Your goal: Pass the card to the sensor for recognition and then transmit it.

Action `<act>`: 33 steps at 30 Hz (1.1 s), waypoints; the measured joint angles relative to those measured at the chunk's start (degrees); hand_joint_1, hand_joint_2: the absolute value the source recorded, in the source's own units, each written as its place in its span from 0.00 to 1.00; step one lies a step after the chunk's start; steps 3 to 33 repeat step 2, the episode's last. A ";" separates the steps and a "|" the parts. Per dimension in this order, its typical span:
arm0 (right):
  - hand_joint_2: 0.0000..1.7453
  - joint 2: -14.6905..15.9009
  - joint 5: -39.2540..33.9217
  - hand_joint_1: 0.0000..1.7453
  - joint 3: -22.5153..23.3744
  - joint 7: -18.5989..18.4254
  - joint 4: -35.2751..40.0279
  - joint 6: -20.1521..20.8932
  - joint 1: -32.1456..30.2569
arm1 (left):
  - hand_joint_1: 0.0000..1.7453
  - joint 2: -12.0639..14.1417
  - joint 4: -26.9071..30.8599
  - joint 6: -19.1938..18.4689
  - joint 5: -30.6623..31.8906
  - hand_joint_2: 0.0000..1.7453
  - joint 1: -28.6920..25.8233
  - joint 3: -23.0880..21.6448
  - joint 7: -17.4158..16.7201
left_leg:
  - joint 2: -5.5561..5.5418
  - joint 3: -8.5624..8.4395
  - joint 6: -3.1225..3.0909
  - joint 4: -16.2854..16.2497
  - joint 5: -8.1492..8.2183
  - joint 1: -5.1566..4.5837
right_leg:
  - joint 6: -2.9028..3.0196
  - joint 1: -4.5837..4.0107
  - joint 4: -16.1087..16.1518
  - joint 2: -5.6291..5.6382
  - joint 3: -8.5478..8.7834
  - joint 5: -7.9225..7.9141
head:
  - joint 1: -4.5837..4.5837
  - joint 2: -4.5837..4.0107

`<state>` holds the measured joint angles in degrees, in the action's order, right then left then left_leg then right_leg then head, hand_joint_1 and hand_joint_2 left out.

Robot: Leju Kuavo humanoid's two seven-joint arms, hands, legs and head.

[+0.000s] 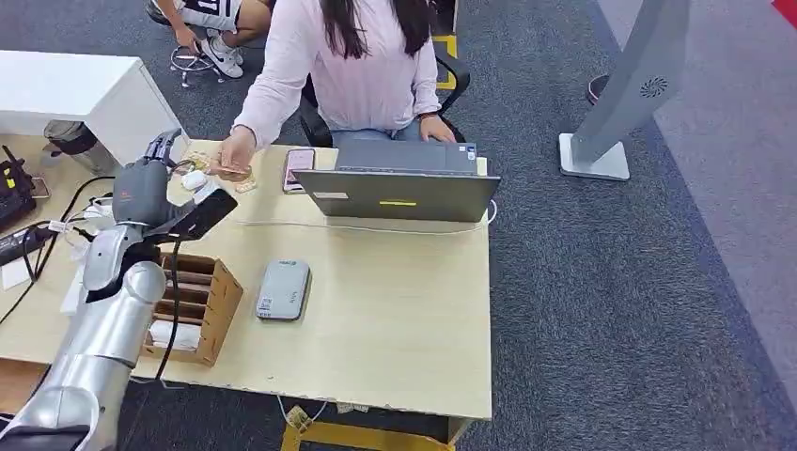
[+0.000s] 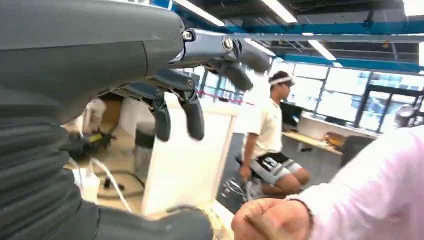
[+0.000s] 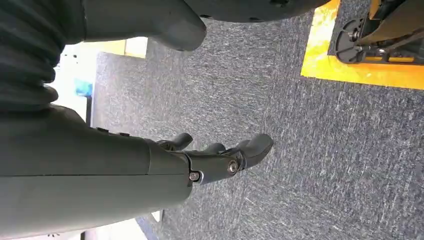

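Observation:
My left hand (image 1: 143,188) is raised over the table's far left corner, with its fingers (image 2: 192,117) spread apart and nothing between them. Just beyond it, a person's hand (image 1: 233,155) is held out above the table toward it, the fingers pinched as if on something thin. I cannot make out a card in either hand. The grey card sensor (image 1: 282,289) lies flat mid-table, to the right of a wooden slotted box (image 1: 195,303). My right hand (image 3: 215,157) hangs over grey carpet, fingers loosely extended and empty.
A person in a pink top (image 1: 362,66) sits behind an open laptop (image 1: 399,183) at the far edge, with a pink phone (image 1: 299,167) beside it. Cables and dark gear (image 1: 23,221) crowd the table's left end. A white cabinet (image 1: 85,89) stands at the back left.

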<state>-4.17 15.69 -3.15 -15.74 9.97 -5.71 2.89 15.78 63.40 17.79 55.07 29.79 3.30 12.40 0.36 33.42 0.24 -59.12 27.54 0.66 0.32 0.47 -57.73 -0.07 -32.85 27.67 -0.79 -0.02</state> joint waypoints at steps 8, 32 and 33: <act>1.00 0.00 -0.04 0.00 0.02 0.00 0.00 -0.15 -0.02 | 0.00 0.00 2.42 0.09 -4.81 1.00 -2.97 0.48 2.09 | 0.02 0.00 0.01 0.00 0.03 0.00 | 0.00 0.00 0.00 0.02 -0.02 0.01 | -0.02 0.00; 1.00 0.00 -0.04 0.00 0.02 0.00 0.00 -0.15 -0.02 | 0.00 0.00 2.42 0.09 -4.81 1.00 -2.97 0.48 2.09 | 0.02 0.00 0.01 0.00 0.03 0.00 | 0.00 0.00 0.00 0.02 -0.02 0.01 | -0.02 0.00; 1.00 0.00 -0.04 0.00 0.02 0.00 0.00 -0.15 -0.02 | 0.00 0.00 2.42 0.09 -4.81 1.00 -2.97 0.48 2.09 | 0.02 0.00 0.01 0.00 0.03 0.00 | 0.00 0.00 0.00 0.02 -0.02 0.01 | -0.02 0.00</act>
